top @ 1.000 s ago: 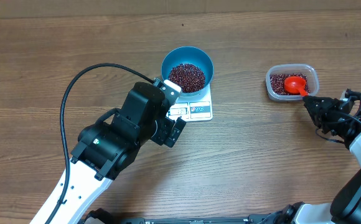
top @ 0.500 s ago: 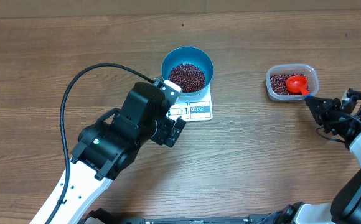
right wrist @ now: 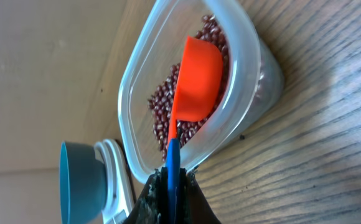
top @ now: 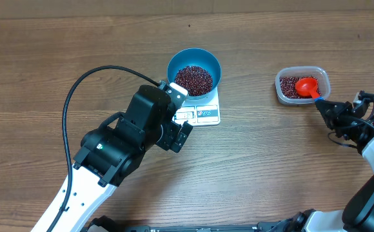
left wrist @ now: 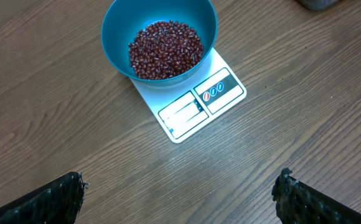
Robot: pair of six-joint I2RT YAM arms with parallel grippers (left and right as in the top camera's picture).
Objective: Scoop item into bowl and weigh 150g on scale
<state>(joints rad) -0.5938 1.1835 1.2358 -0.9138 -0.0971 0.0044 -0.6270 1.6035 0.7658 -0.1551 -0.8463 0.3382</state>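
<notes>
Blue bowl [top: 194, 56], holding red beans [top: 194, 78], stands on the white scale [top: 206, 114]. Left gripper [left wrist: 177, 199] hovers near the scale, fingers wide apart. Right gripper [right wrist: 173, 183] is clamped on the blue handle of the orange scoop [right wrist: 196, 78], whose cup lies in the clear tub [top: 325, 80] of beans.

No readable text, markings on scale [left wrist: 196, 109] too small

Clear rounded-rectangular tub [right wrist: 261, 68] on the right side of the table, red-orange scoop [right wrist: 196, 78] tilted inside it, blue handle [right wrist: 174, 163] crossing the rim, brown wood-grain table [top: 271, 167].
</notes>
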